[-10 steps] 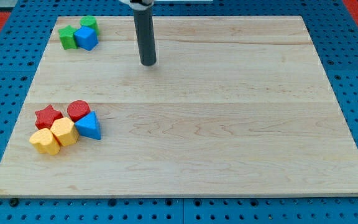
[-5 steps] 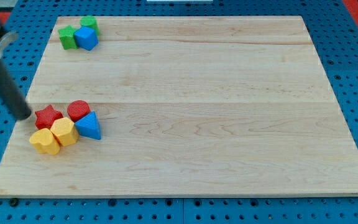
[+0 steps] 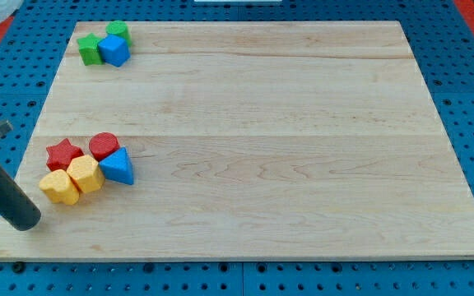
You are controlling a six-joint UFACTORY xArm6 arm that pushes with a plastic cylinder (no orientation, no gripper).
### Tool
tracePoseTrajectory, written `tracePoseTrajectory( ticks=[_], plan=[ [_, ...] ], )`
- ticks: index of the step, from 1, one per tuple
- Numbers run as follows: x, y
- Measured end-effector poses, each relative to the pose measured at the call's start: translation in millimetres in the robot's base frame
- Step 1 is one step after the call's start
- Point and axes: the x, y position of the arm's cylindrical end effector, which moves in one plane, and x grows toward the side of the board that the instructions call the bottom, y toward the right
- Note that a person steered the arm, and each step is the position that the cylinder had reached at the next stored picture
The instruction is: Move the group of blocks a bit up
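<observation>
Tip [image 3: 25,224], a bare gripperless rod, poised below-left of yellow block [image 3: 58,187]; off-centre upward shove risks scattering the cluster.

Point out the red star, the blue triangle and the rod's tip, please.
red star [image 3: 63,154], camera view, middle of its top face.
blue triangle [image 3: 118,165], camera view, middle of its top face.
my tip [image 3: 25,221], camera view, very end of the rod, below and left of the yellow blocks.
</observation>
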Motion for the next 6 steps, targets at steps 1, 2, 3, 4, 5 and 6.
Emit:
tracePoseTrajectory(
  ticks=[1, 2, 3, 4, 5, 6],
  plan=[
    [-14.4, -7.9],
    [-25.2, -4.3],
    [-32.8, 14.8],
    [-51.8, 19.6],
    [-63.1, 30.5],
    [-65.5, 71.4]
  ],
)
